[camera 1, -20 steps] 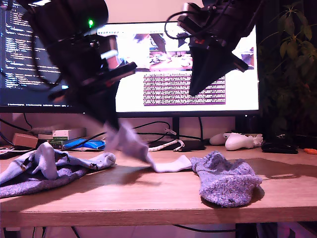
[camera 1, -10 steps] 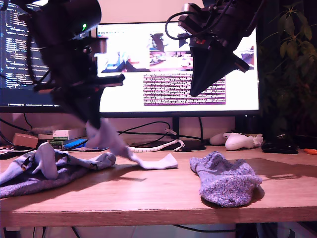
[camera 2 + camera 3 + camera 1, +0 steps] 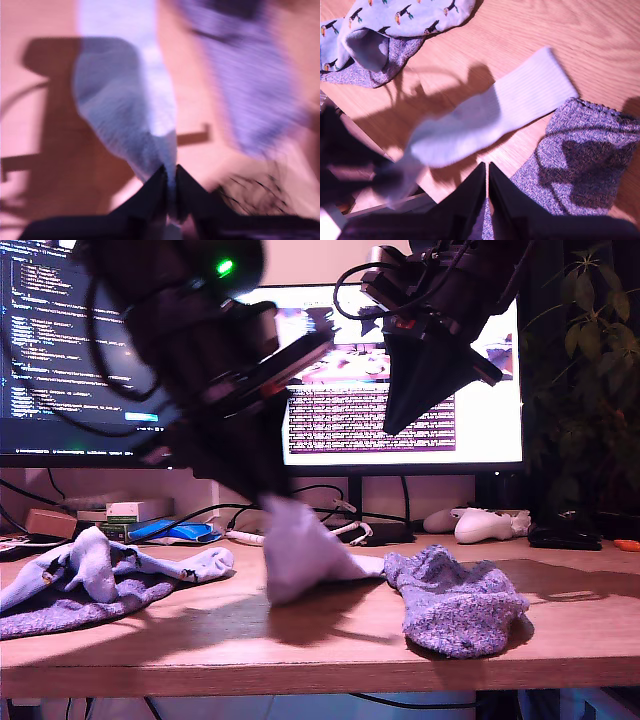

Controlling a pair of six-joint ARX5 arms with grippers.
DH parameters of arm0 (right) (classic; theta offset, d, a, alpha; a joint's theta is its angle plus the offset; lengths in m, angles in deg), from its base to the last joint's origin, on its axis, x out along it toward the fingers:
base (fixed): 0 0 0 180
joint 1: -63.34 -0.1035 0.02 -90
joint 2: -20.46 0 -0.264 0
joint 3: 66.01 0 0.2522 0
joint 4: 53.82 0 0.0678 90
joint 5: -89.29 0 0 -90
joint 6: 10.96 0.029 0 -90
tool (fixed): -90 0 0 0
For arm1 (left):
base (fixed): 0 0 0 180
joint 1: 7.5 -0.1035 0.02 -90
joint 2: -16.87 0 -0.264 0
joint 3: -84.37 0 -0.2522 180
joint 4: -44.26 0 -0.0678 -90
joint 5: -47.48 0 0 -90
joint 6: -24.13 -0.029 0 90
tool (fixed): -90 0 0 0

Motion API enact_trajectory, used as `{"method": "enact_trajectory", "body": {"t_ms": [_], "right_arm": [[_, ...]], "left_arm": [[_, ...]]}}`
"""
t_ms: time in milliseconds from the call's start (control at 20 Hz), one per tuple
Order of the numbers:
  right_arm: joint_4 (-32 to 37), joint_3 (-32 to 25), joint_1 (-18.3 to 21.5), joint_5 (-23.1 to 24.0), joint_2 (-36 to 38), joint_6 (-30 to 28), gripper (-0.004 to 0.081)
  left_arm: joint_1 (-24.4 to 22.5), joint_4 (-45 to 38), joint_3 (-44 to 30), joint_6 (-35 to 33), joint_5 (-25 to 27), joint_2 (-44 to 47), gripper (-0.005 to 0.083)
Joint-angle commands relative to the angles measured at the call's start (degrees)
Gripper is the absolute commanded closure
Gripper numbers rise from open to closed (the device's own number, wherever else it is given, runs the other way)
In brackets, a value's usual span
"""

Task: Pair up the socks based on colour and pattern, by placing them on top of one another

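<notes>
A: What's my first gripper got?

B: A white sock. The jaws are pinched tight on one end of it, and the rest hangs down w/ its far end lying on the table, touching the fuzzy grey-lavender sock on the exterior view's right.

A: And my second gripper?

B: Up high, over that fuzzy sock. Jaws pressed together, nothing in them.

A: Where are the other socks?

B: In a heap on the exterior view's left: a light blue sock with little figures lies on another fuzzy grey-lavender sock. I can't pick out the rest of the socks (the heap hides things).

A: How's the white one going to feel?

B: Light and floppy, I think. It bends wherever it wants, so it swings and drags. It won't break, and it's not slippery, so a pinch holds OK.

A: Where's the best spot to grab?

B: Prob. near one end, like now, so the long part can be laid down flat. The fuzzy one looks thick and bumpy, so pinch a raised fold at its open end. It may snag a bit on the jaws.
</notes>
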Motion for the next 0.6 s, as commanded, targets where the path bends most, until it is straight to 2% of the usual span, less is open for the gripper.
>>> {"method": "enact_trajectory", "body": {"t_ms": [0,200,300,400,500,550], "right_arm": [[-0.1,-0.6,-0.1,0.0,-0.6,-0.2,0.078],[-0.5,-0.6,-0.1,0.0,-0.6,-0.3,0.0781],[-0.5,-0.6,-0.1,0.0,-0.6,-0.3,0.078],[-0.5,-0.6,-0.1,0.0,-0.6,-0.3,0.0781],[-0.4,-0.6,-0.1,0.0,-0.6,-0.3,0.0781],[-0.3,-0.6,-0.1,0.0,-0.6,-0.3,0.078]], "left_arm": [[-0.3,-1.0,-0.2,-0.8,0.9,-0.7,0.041],[-2.0,-1.3,-0.2,-1.4,1.8,-0.5,0.0407],[-3.5,-2.9,-0.2,-3.8,3.4,-0.5,0.0437],[-4.6,-6.4,-0.2,-4.1,5.8,-1.2,0.0573],[-4.6,-8.9,-0.2,-8.4,4.7,-2.1,0.0775],[-4.6,-10.3,-0.2,-9.1,4.0,-2.8,0.0791]]}}
